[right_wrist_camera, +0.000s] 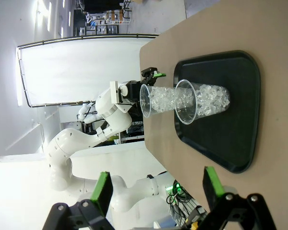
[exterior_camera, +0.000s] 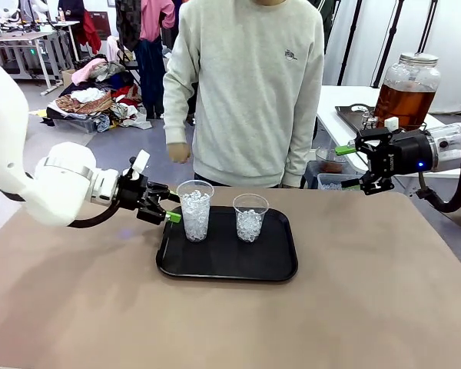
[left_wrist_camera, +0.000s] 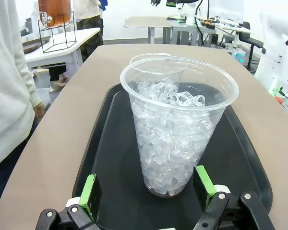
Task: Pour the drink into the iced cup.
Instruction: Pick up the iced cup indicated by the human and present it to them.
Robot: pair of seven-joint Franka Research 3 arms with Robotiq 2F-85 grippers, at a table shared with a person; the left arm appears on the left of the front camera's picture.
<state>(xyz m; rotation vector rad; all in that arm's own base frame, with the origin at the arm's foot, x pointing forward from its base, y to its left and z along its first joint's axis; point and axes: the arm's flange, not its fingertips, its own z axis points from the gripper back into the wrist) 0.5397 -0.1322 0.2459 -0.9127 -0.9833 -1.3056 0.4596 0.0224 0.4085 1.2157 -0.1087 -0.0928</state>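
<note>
Two clear plastic cups of ice stand on a black tray (exterior_camera: 227, 257): a taller iced cup (exterior_camera: 195, 211) on the left and a shorter one (exterior_camera: 250, 218) on the right. My left gripper (exterior_camera: 169, 206) is open at the taller cup's left side. In the left wrist view its green pads (left_wrist_camera: 90, 190) flank the base of that cup (left_wrist_camera: 175, 139) without pressing it. My right gripper (exterior_camera: 353, 167) hangs open and empty above the table's far right edge. The drink (exterior_camera: 403, 104), amber in a glass jar dispenser, stands on a side table behind it.
A person in a pale sweatshirt (exterior_camera: 253, 92) stands at the far edge, just behind the tray. The right wrist view shows both cups (right_wrist_camera: 182, 100) on the tray (right_wrist_camera: 230, 143) from afar. Bare brown tabletop (exterior_camera: 353, 307) surrounds the tray.
</note>
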